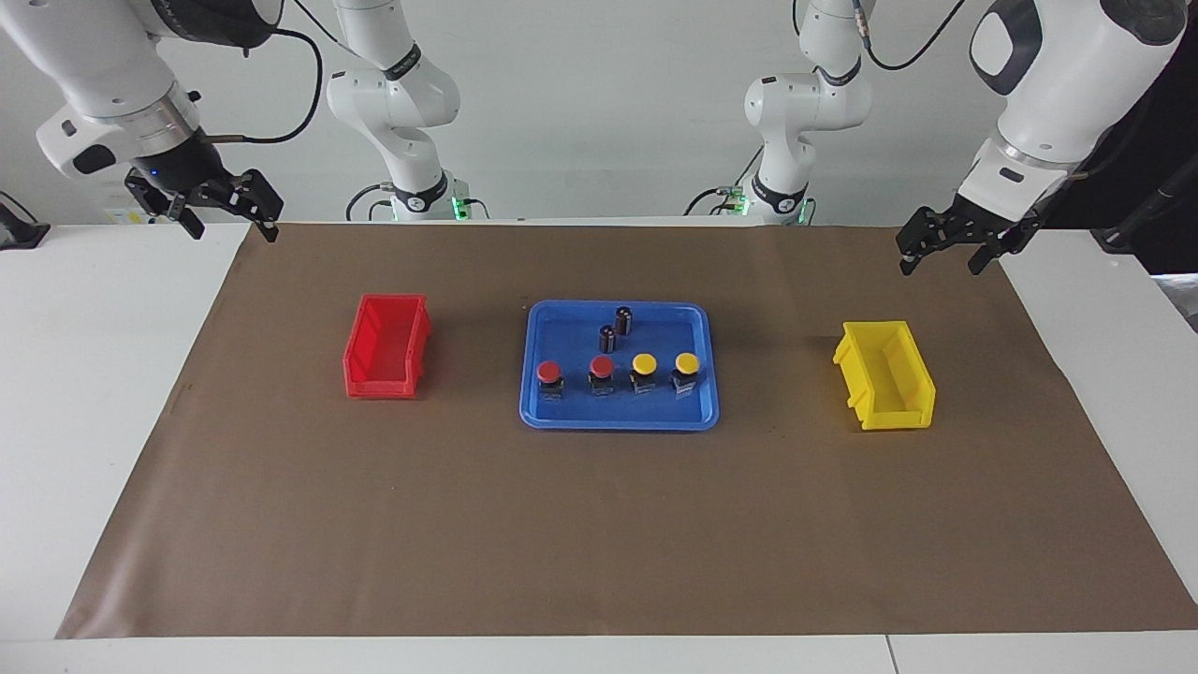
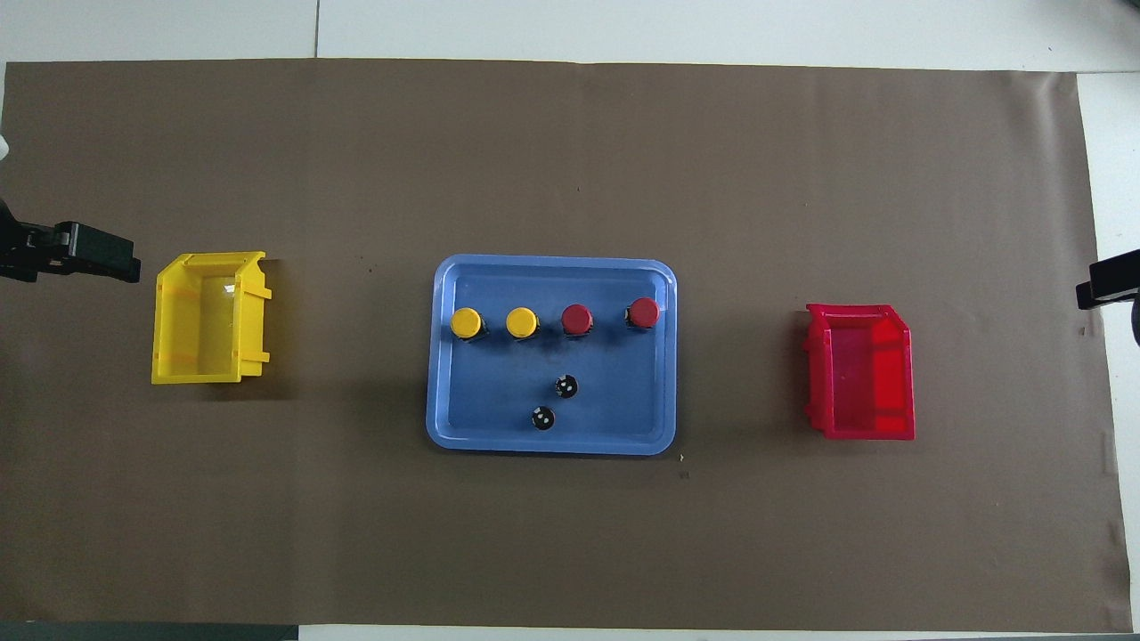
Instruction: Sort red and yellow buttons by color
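Two red buttons [image 1: 549, 373] [image 1: 602, 367] and two yellow buttons [image 1: 644, 363] [image 1: 687, 363] stand upright in a row in a blue tray [image 1: 618, 423] at the mat's middle. In the overhead view the yellow ones [image 2: 466, 322] [image 2: 522, 322] and the red ones [image 2: 577, 318] [image 2: 643, 312] show the same row. My right gripper [image 1: 234, 232] is open and empty, raised over the mat's edge at the right arm's end. My left gripper [image 1: 941, 267] is open and empty, raised over the mat's edge at the left arm's end. Both arms wait, well apart from the tray.
An empty red bin [image 1: 386, 346] stands toward the right arm's end and an empty yellow bin [image 1: 884, 374] toward the left arm's end. Two small dark cylinders [image 1: 624, 320] [image 1: 607, 338] stand in the tray, nearer to the robots than the buttons. A brown mat [image 1: 599, 524] covers the table.
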`<state>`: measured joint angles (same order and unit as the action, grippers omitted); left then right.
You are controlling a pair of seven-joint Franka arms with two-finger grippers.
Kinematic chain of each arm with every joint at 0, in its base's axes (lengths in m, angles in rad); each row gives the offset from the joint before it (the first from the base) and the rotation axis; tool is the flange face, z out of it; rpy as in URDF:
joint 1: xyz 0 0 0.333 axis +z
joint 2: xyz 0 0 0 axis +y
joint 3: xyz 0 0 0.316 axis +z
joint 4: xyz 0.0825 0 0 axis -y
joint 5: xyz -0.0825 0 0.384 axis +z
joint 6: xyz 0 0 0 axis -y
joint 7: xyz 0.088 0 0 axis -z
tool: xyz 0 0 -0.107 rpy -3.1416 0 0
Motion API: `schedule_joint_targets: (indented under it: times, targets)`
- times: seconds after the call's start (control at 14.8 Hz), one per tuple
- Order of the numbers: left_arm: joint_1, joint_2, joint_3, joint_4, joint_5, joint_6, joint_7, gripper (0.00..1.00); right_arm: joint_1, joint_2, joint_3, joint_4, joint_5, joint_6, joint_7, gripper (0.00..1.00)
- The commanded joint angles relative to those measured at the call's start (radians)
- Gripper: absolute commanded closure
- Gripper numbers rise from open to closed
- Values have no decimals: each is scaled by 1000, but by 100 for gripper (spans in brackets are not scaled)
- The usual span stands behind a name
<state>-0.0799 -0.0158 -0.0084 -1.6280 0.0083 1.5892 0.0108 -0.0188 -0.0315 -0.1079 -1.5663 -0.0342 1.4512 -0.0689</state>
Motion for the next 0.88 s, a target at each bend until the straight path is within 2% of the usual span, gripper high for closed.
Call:
schedule_joint_targets:
  times: [0.0,0.47,0.81]
  targets:
    - [28,-23,-18,-24,-14,2,8,0,-6,-18,4,-15,-7,-3,-19,0]
    - [19,-26,-18,-29,-14,-9,6,0,-6,-22,4,-23,-7,-11,-18,0]
    - [22,-24,-18,-27,-14,-11,5,0,35,11,5,34,-1,-9,-32,0]
